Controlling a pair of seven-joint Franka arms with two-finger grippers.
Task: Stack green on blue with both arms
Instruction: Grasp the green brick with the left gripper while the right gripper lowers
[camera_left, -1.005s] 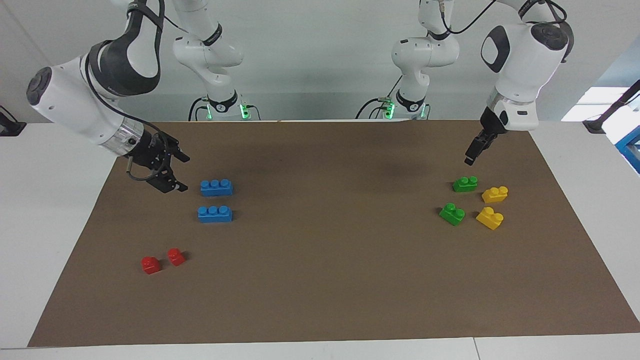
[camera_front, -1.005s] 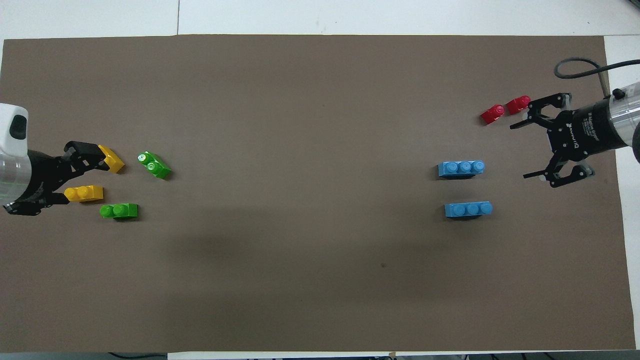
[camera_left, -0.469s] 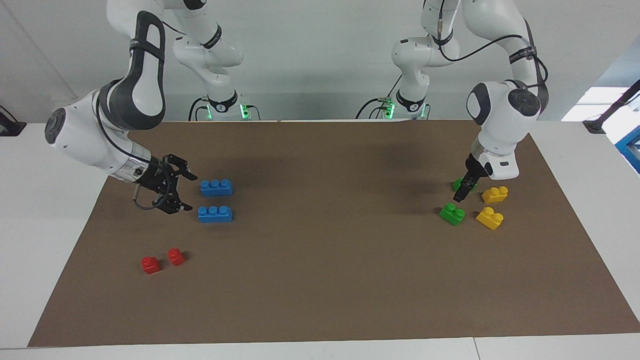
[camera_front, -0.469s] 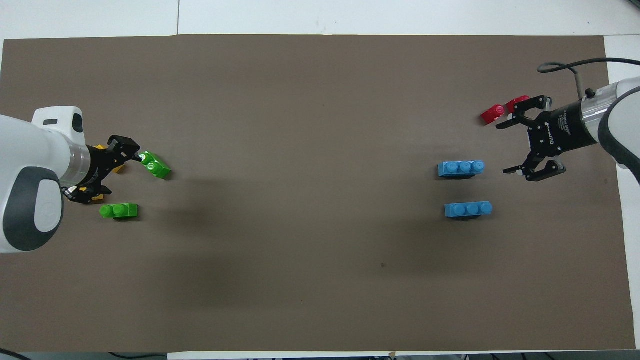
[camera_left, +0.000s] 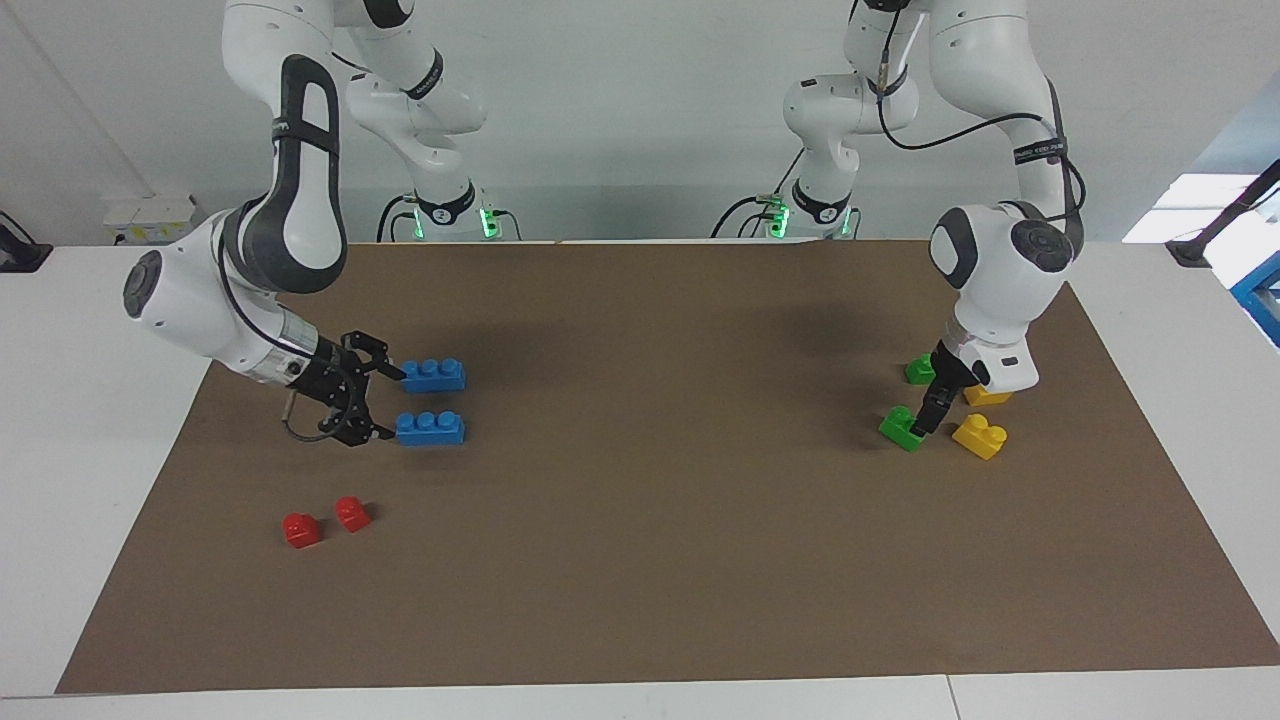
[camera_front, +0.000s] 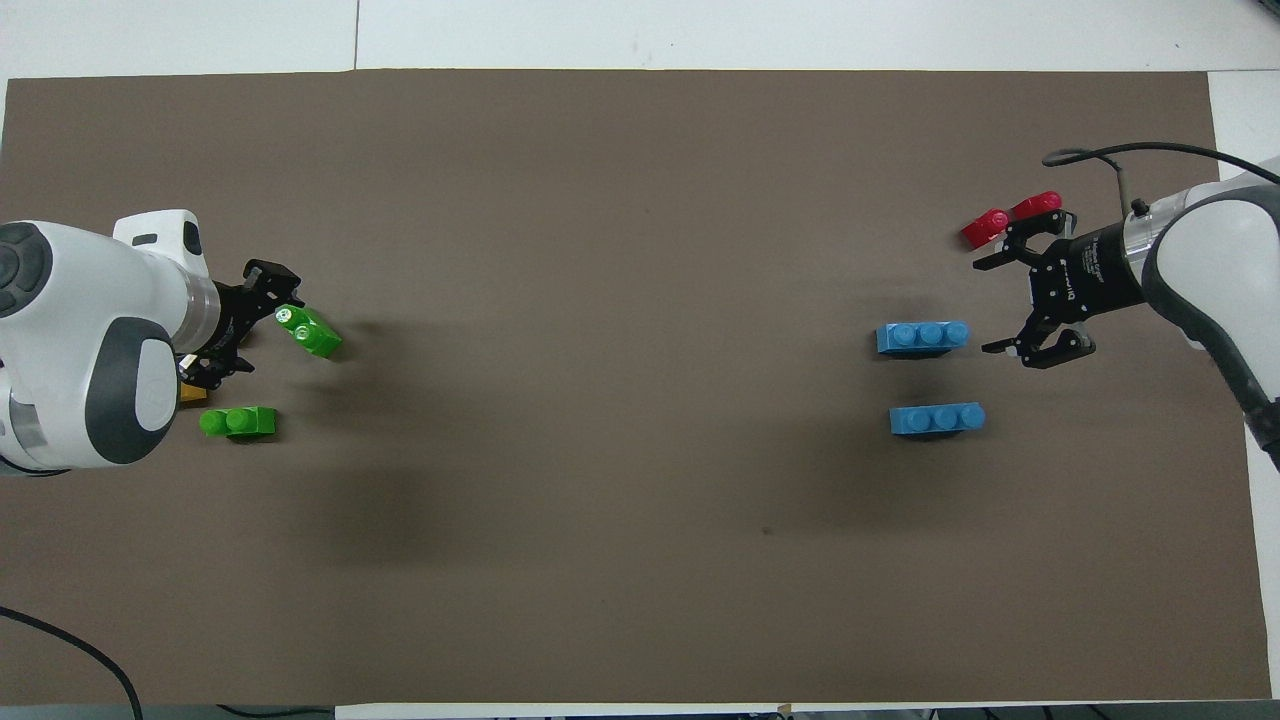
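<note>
Left gripper (camera_left: 925, 420): spread wide, low at the farther green brick (camera_left: 903, 428), empty. Second green brick (camera_left: 918, 369) lies nearer the robots.
Right gripper (camera_left: 385, 405): wide open, empty, just beside two blue bricks (camera_left: 431, 375) (camera_left: 430, 427) on the tabletop (camera_left: 640, 560).
Lettering on the right gripper body: unreadable.

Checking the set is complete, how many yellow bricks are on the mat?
2, both at the left arm's end: one yellow plastic brick beside a green brick, the other yellow plastic brick nearer the robots, mostly hidden.
</note>
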